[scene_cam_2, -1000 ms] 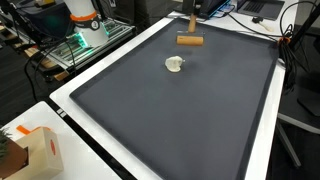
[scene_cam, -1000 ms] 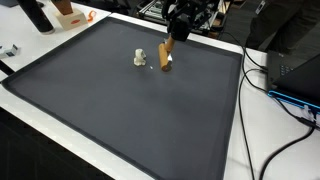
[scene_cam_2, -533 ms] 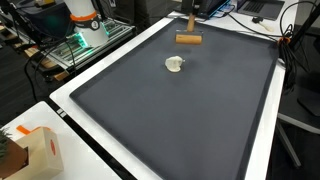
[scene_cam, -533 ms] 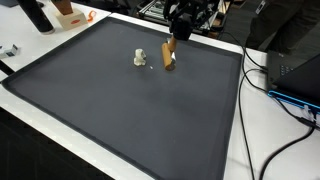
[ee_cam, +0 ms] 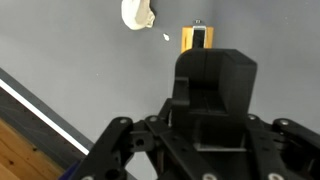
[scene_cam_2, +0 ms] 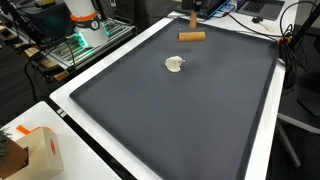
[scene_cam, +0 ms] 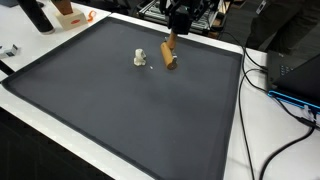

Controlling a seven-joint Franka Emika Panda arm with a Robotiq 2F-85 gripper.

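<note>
A brown wooden roller (scene_cam: 170,53) hangs head down, handle upward, slightly tilted.

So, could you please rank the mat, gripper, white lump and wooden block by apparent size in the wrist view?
1. mat
2. gripper, magnified by nearness
3. white lump and wooden block look alike; the lump is cropped

Tan block (scene_cam: 170,52), dark grey mat (scene_cam: 120,110)
</note>
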